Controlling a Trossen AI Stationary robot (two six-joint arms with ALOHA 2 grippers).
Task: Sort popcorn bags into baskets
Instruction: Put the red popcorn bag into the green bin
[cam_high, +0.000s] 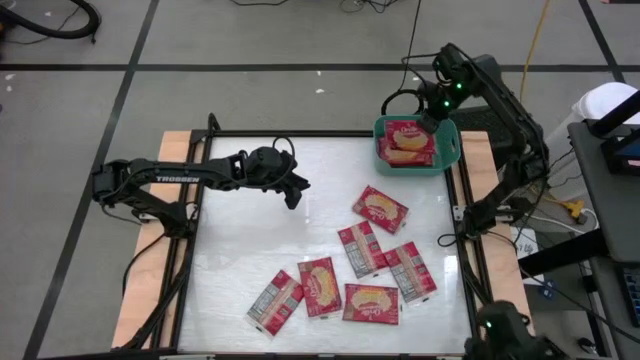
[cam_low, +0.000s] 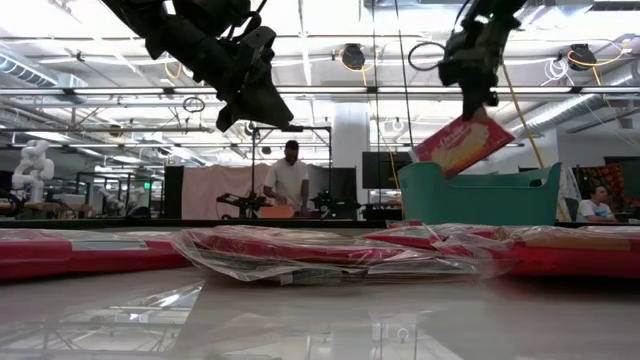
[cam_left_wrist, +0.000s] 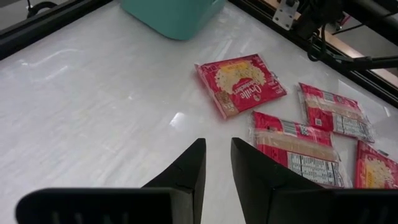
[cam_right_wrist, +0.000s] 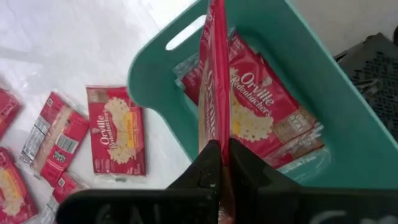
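Observation:
The teal basket (cam_high: 447, 150) stands at the table's far right corner with at least one red popcorn bag (cam_right_wrist: 264, 109) lying in it. My right gripper (cam_low: 480, 100) hangs above the basket (cam_low: 480, 195), shut on another popcorn bag (cam_low: 463, 142). Several more bags lie flat on the white tabletop, among them one (cam_high: 380, 208) nearest the basket and others (cam_high: 361, 248) (cam_high: 320, 286) toward the near edge. My left gripper (cam_high: 293, 193) hovers above the table's middle left, its fingers (cam_left_wrist: 189, 174) a narrow gap apart with nothing between them. My right gripper pinches the bag's upper edge (cam_right_wrist: 215, 130) between its two fingers (cam_right_wrist: 202, 168), coming steeply from above. The bag hangs below the fingers, tilted, lifted clear of the table, over the basket's opening (cam_right_wrist: 292, 81). In the right wrist view it shows edge-on.
The table's black frame (cam_high: 205, 135) runs around the white top. The far left of the tabletop (cam_high: 240, 250) holds no bags. A person stands in the room behind the table (cam_low: 290, 180); another sits at the far right (cam_low: 597, 205).

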